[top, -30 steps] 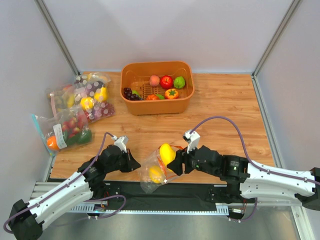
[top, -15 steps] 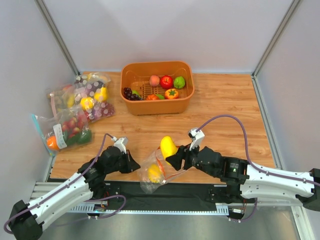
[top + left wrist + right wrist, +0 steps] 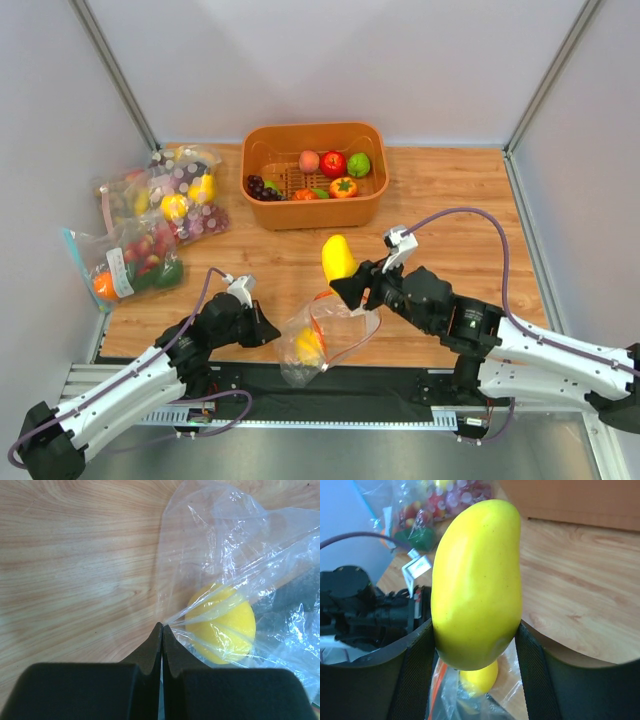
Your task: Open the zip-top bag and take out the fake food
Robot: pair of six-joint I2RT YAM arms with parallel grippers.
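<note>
Pinches a fold of the zip-top bag [image 3: 340,332] with the left gripper [image 3: 161,628], jaws pressed together, at 6 o'clock on the table [image 3: 450,200]. Holds one round yellow fruit [image 3: 222,626] inside. Clamps a long yellow fruit [image 3: 477,575] in the right gripper [image 3: 475,645], lifted at 12 o'clock of the bag.

Wooden worktop [image 3: 450,200] is open at right; orange plastic basket [image 3: 315,213] blocks the rear, clear zip-top bag [image 3: 345,330] the near centre.
</note>
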